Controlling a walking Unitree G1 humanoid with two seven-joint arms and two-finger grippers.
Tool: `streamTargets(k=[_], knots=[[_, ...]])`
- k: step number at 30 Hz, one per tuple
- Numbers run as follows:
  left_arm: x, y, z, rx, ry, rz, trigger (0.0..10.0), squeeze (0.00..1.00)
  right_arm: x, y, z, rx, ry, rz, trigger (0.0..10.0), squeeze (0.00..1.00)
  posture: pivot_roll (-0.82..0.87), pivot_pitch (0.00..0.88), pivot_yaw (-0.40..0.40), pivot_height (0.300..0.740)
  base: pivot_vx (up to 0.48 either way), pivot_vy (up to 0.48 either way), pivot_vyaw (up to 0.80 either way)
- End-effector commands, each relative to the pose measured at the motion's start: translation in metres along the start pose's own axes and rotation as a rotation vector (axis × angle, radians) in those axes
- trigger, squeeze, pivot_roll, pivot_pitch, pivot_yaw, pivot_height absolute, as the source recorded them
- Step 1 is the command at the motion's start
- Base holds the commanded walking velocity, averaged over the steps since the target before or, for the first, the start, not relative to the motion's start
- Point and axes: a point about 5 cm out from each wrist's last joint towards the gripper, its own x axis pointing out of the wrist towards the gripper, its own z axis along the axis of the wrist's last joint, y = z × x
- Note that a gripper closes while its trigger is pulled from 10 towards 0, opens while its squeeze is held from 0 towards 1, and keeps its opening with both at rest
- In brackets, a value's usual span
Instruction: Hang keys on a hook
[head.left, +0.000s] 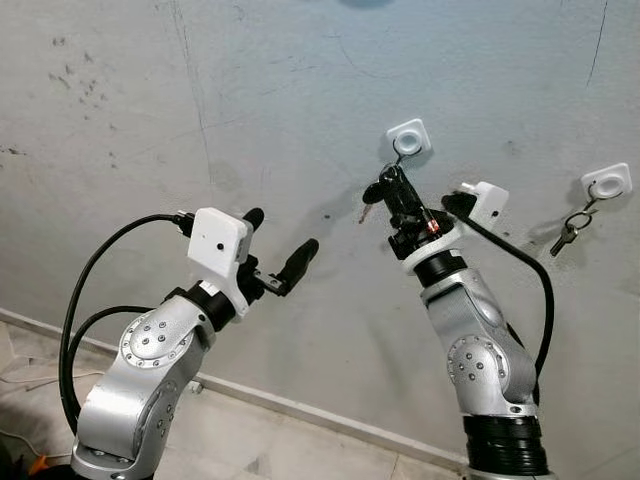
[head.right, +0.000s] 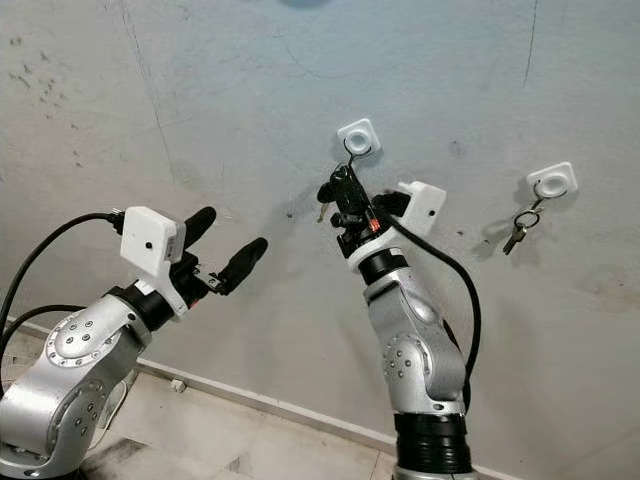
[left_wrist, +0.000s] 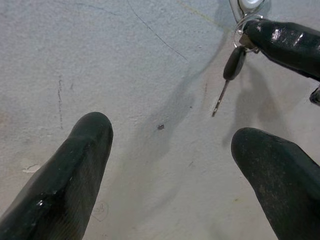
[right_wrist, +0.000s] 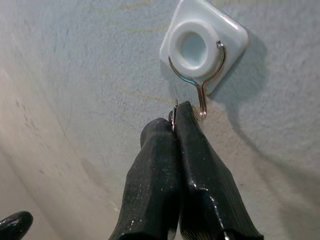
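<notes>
Holding my right tool (right_wrist: 176, 117) raised at the grey wall (head.left: 250, 100), fingers pressed together on the key ring (left_wrist: 241, 31), just below the wire hook (right_wrist: 202, 107) of the white mount (head.left: 409, 138). Ring appears close to the hook tip, contact uncertain. Black-headed key (left_wrist: 233, 65) dangles from the ring, beside the wall. My left tool (head.left: 283, 248) is lifted well to the left, fingers spread wide, gripping nothing. Second white hook mount (head.left: 608, 182) further right carries another set of keys (head.left: 568, 233).
</notes>
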Motion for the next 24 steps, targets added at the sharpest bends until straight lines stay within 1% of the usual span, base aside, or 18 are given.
streamTargets(k=[1, 3, 4, 7, 12, 17, 21, 24], knots=[[0.002, -0.002, 0.001, 0.006, 0.000, -0.016, 10.0, 0.00, -0.006, -0.003, -0.009, -0.009, 0.062, -0.007, 10.0, 0.00, 0.25, 0.000, -0.021, 0.740, 0.000, 0.000, 0.00], [0.002, -0.002, 0.001, 0.006, 0.000, -0.016, 10.0, 0.00, -0.003, 0.003, -0.002, -0.020, 0.036, 0.035, 10.0, 0.00, 0.25, 0.000, -0.021, 0.740, 0.000, 0.000, 0.00], [0.002, -0.002, 0.001, 0.006, 0.000, -0.016, 10.0, 0.00, -0.003, 0.003, -0.002, -0.020, 0.036, 0.035, 10.0, 0.00, 0.25, 0.000, -0.021, 0.740, 0.000, 0.000, 0.00], [0.002, -0.002, 0.001, 0.007, 0.000, -0.017, 10.0, 0.00, -0.002, 0.011, 0.007, -0.029, -0.002, 0.090, 10.0, 0.00, 0.25, 0.000, -0.021, 0.740, 0.000, 0.000, 0.00], [0.002, -0.003, 0.001, 0.006, 0.000, -0.018, 10.0, 0.00, -0.001, 0.017, 0.011, -0.030, -0.011, 0.145, 10.0, 0.00, 0.25, 0.000, -0.021, 0.740, 0.000, 0.000, 0.00], [0.002, -0.003, 0.001, 0.007, 0.001, -0.019, 10.0, 0.00, -0.002, 0.017, 0.010, -0.035, -0.001, 0.153, 10.0, 0.00, 0.25, 0.000, -0.024, 0.740, 0.000, 0.000, 0.00], [0.001, -0.004, 0.000, 0.007, 0.001, -0.019, 10.0, 0.00, -0.006, 0.013, 0.005, -0.042, 0.027, 0.140, 10.0, 0.00, 0.25, 0.000, -0.024, 0.740, 0.000, 0.000, 0.00], [0.001, -0.004, 0.000, 0.007, 0.001, -0.020, 10.0, 0.00, -0.006, 0.013, 0.005, -0.039, 0.025, 0.137, 10.0, 0.00, 0.25, 0.000, -0.023, 0.740, 0.000, 0.000, 0.00]])
